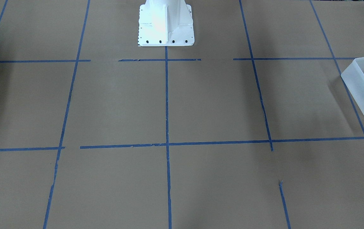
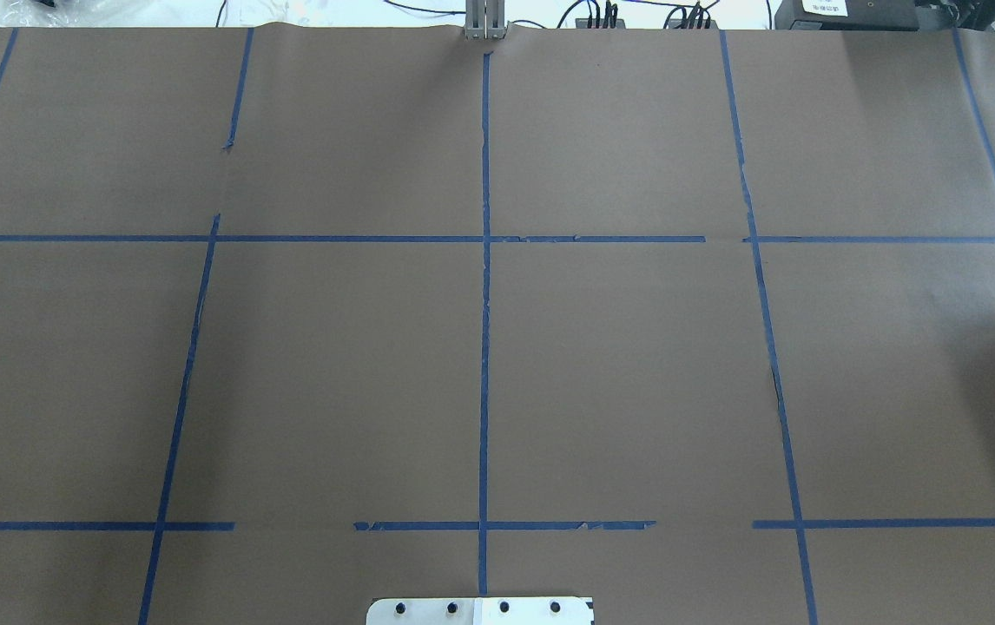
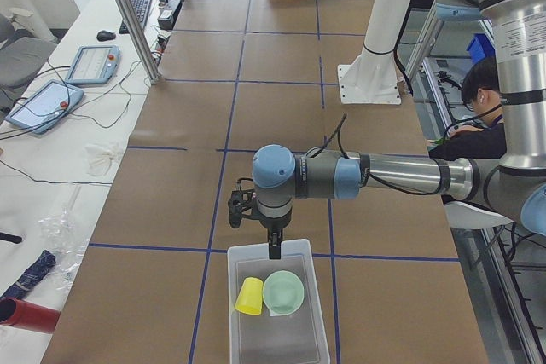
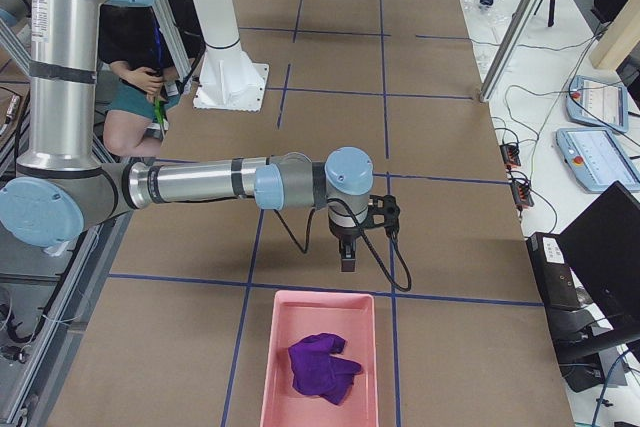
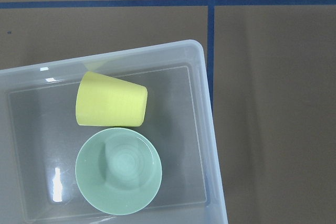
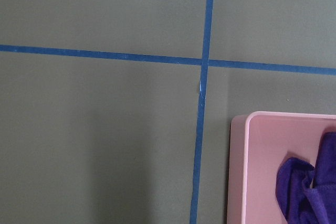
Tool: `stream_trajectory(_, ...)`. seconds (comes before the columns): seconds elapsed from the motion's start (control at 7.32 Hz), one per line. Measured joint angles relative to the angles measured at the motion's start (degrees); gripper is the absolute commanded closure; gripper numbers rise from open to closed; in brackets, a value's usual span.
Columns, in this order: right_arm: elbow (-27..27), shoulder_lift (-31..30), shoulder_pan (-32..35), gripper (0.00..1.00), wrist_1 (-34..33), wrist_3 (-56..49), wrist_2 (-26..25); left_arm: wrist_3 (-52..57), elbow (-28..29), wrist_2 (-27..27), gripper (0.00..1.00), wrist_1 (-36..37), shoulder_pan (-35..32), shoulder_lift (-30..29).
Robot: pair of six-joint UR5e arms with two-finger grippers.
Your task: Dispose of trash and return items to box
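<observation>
The yellow cup [image 5: 111, 99] lies on its side in the frosted box [image 5: 212, 129], next to the upright mint-green bowl [image 5: 118, 177]. The exterior left view shows the same cup [image 3: 249, 296], bowl [image 3: 282, 291] and box [image 3: 281, 343]. My left gripper [image 3: 273, 251] hangs over the box's far rim; I cannot tell if it is open or shut. My right gripper [image 4: 347, 262] hangs above the table just short of the pink tray [image 4: 280, 347]; I cannot tell its state either. The box [image 1: 356, 89] shows at the front-facing view's right edge.
The pink tray holds a purple rag [image 4: 320, 367], which also shows in the right wrist view [image 6: 307, 187]. The white robot base [image 1: 166, 25] stands at the table's middle edge. Blue tape lines grid the brown table. A person sits behind the robot [image 3: 478, 95].
</observation>
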Motion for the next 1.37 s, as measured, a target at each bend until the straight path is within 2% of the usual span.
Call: stream_trajectory(1.37,-0.57,-2.25,-0.08,0.0,0.13,-0.45,-0.12,0.0,-0.42,0.31,0.0,-0.32,-0.35,-0.83)
